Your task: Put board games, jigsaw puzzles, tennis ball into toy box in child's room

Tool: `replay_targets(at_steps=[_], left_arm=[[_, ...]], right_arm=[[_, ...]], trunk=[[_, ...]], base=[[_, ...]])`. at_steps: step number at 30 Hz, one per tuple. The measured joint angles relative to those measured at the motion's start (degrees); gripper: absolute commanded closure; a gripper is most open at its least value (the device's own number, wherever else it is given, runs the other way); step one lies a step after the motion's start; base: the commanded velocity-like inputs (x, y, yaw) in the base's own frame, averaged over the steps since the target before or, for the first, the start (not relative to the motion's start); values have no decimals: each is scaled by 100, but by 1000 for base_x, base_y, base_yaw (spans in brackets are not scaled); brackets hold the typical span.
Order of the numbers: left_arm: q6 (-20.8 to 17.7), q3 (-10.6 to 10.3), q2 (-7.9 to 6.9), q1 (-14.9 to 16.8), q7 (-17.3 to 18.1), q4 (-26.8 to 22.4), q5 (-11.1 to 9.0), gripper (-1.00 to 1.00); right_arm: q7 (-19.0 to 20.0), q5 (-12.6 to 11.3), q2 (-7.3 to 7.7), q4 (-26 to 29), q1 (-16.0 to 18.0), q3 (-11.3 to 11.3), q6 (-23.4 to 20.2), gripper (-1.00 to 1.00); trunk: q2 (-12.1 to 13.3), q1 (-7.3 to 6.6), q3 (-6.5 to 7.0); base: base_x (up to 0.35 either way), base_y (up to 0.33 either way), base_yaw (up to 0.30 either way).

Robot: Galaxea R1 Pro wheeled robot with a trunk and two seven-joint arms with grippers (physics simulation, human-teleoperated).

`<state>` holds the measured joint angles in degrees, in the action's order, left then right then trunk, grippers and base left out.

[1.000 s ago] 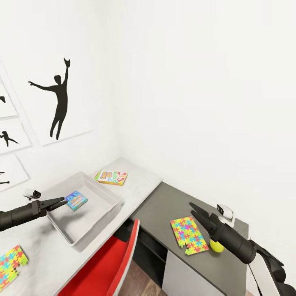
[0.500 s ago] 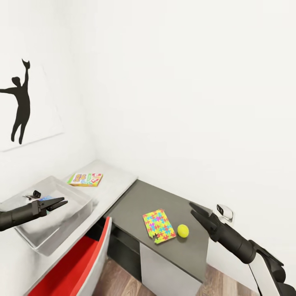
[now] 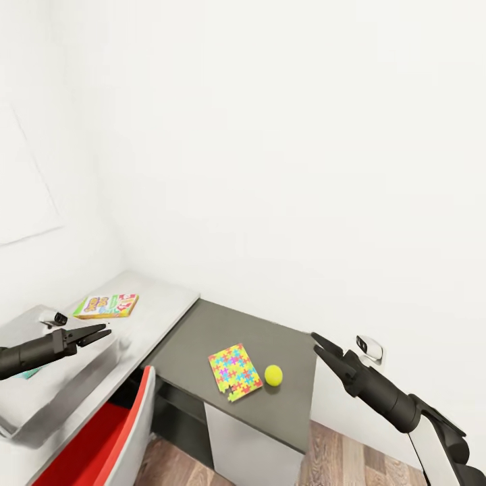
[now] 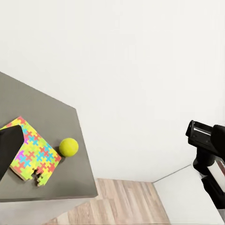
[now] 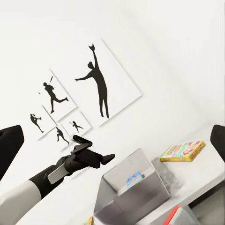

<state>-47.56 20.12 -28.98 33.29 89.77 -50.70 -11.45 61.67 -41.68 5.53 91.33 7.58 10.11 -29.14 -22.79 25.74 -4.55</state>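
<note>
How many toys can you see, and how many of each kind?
Jigsaw puzzles: 1, the colourful jigsaw puzzle on the dark table
Tennis balls: 1, the yellow tennis ball beside it
Board games: 2, a board game on the grey table, and a blue board game in the toy box
Total: 4 toys

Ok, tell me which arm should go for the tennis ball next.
Right, probably. The right claw is open beside the dark desk's end where the tennis ball lies; the left claw hangs over the light counter, farther away.
</note>
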Motion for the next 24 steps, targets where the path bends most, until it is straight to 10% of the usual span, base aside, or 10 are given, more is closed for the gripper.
replay_targets(at_steps=[24], left_arm=[[0, 0, -2, 0, 0, 1, 0, -100]], right_arm=[[0, -6, 0, 0, 0, 1, 0, -100]], trunk=[[0, 1, 95]], base=[[-48, -1, -256]])
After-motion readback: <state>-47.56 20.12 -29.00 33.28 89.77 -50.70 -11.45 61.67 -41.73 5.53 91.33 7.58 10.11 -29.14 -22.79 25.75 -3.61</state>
